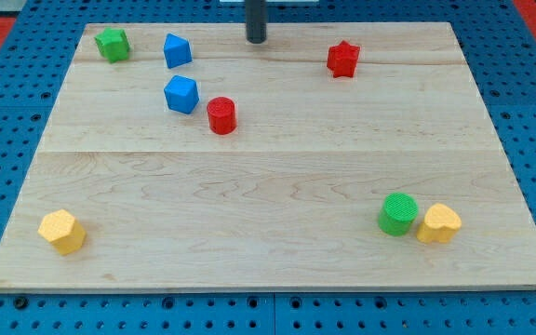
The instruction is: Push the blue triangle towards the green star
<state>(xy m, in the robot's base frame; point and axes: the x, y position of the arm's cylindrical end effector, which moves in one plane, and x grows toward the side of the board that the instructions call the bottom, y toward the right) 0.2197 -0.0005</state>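
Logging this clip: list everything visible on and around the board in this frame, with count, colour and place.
green star: 1, green, top-left corner of the board
blue triangle: 1, blue, near the top edge, just right of the star
blue cube: 1, blue, below the triangle
red cylinder: 1, red, just right of and slightly below the cube
red star: 1, red, upper right
green cylinder: 1, green, lower right
yellow heart: 1, yellow, touching or nearly touching the green cylinder's right side
yellow hexagon: 1, yellow, lower-left corner
wooden board: 1, light wood, fills most of the view
pegboard: 1, blue, under and around the board
my tip: 1, dark rod, top centre, right of the blue triangle, apart from it
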